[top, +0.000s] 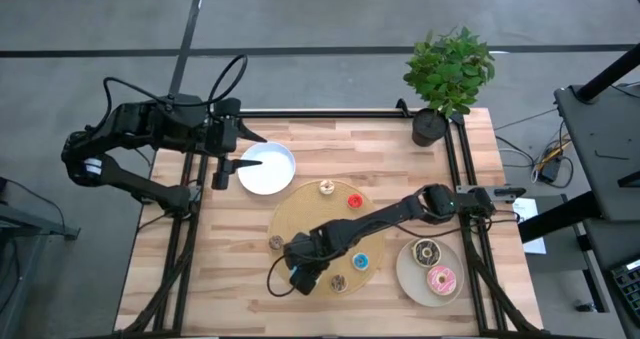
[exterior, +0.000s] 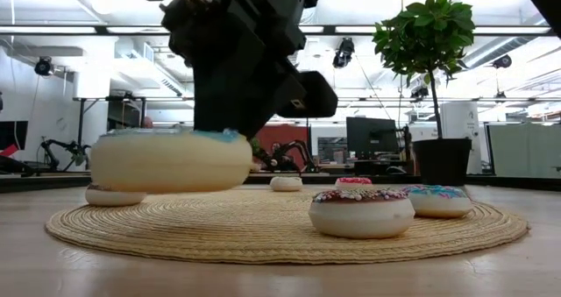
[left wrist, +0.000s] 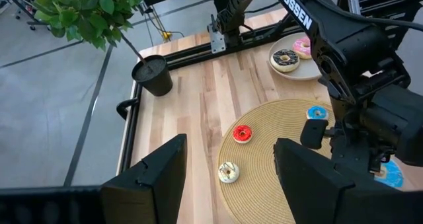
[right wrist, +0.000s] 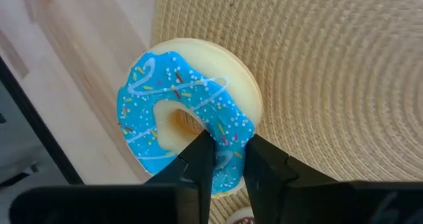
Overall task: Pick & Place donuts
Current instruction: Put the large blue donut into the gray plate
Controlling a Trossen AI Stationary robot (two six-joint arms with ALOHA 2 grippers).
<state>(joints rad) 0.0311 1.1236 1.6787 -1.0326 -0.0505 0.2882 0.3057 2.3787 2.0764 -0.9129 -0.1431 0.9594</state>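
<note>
My right gripper (top: 300, 271) is shut on a large blue-iced donut (right wrist: 188, 128) above the near left edge of the round woven mat (top: 310, 214). In the low view the donut (exterior: 171, 159) hangs just above the mat. Smaller donuts lie flat on the mat: a white one (top: 327, 187), a red one (top: 354, 199), a blue one (top: 360, 261) and two brownish ones (top: 276, 242) (top: 340, 282). A chocolate donut (top: 427, 251) and a pink donut (top: 441, 277) lie on the beige plate (top: 405, 269). My left gripper (top: 250, 150) is open and empty over the far left edge of the white plate (top: 272, 176). My right gripper pinches one side of the blue donut's ring (right wrist: 228, 141) between its two fingers. One finger (right wrist: 198, 159) stands at the hole and the other (right wrist: 264, 163) outside the rim. The fingers come from above, pointing down. The donut hangs about level, icing up, clear of the mat.
A potted plant (top: 447, 74) stands at the table's far right corner. Black frame rails run along the table's left, right and far edges. Bare wood shows between the mat and the table's left edge.
</note>
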